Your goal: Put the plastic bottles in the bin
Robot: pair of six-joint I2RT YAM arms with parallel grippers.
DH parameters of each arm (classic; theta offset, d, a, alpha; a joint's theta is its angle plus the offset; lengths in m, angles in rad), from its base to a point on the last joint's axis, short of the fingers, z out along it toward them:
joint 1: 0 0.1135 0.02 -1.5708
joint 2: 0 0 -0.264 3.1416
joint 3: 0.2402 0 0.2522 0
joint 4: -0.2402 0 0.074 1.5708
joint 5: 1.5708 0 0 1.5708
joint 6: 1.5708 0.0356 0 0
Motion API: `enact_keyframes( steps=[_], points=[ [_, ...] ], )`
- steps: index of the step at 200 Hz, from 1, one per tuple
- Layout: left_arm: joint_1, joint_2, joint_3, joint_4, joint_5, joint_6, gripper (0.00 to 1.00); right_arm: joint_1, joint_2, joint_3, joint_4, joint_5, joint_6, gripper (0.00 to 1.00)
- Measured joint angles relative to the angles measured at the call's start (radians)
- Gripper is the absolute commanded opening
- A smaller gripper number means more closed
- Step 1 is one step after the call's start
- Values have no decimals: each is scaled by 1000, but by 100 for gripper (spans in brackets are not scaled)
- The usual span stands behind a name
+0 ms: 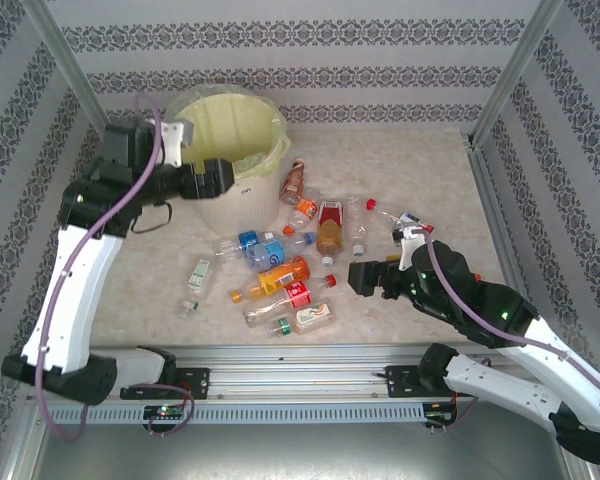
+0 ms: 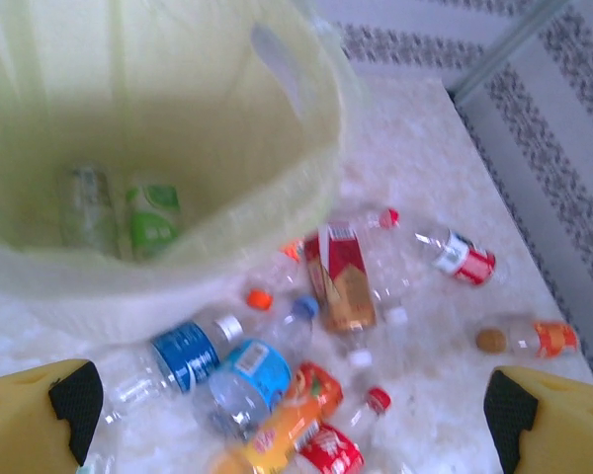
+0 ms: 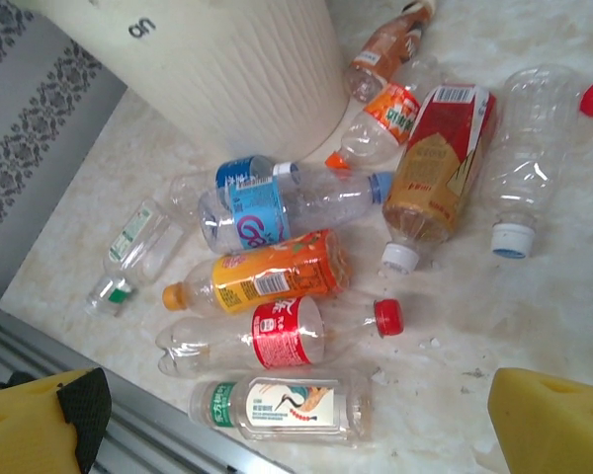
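The pale yellow bin (image 1: 230, 130) stands at the back left, and two plastic bottles (image 2: 153, 217) lie inside it. Several more bottles lie scattered on the table in front of it. Among them are an orange-label one (image 1: 275, 280) (image 3: 267, 276), a red-label one (image 3: 287, 334), a white-label one (image 3: 282, 405) and a blue-label one (image 2: 247, 370). My left gripper (image 1: 225, 180) (image 2: 292, 410) hangs open above the bin's near rim, holding nothing. My right gripper (image 1: 365, 277) (image 3: 296, 415) is open and empty, high over the table just right of the pile.
A metal rail (image 1: 280, 360) runs along the near table edge. Frame posts (image 1: 500, 90) and patterned walls close in the sides and back. A few bottles (image 1: 405, 222) lie apart at the right. Bare marble table (image 1: 430, 170) lies to the right of the bin.
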Motion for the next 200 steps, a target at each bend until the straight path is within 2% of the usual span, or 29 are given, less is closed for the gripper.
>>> enact_keyframes(
  steps=[52,91,118,200],
  points=[
    [-253,-156,-202,2,-62,-2,98,0,-8,-78,14,-132,-1,98],
    [-441,-116,-299,2,-85,-5,98,0,-26,-101,18,-257,-4,98],
    [-560,-62,-351,5,-114,-5,96,0,-45,-101,-5,-291,-5,98],
    [-728,98,-507,103,-129,-4,86,0,-111,-101,-61,-262,-4,98]
  ],
)
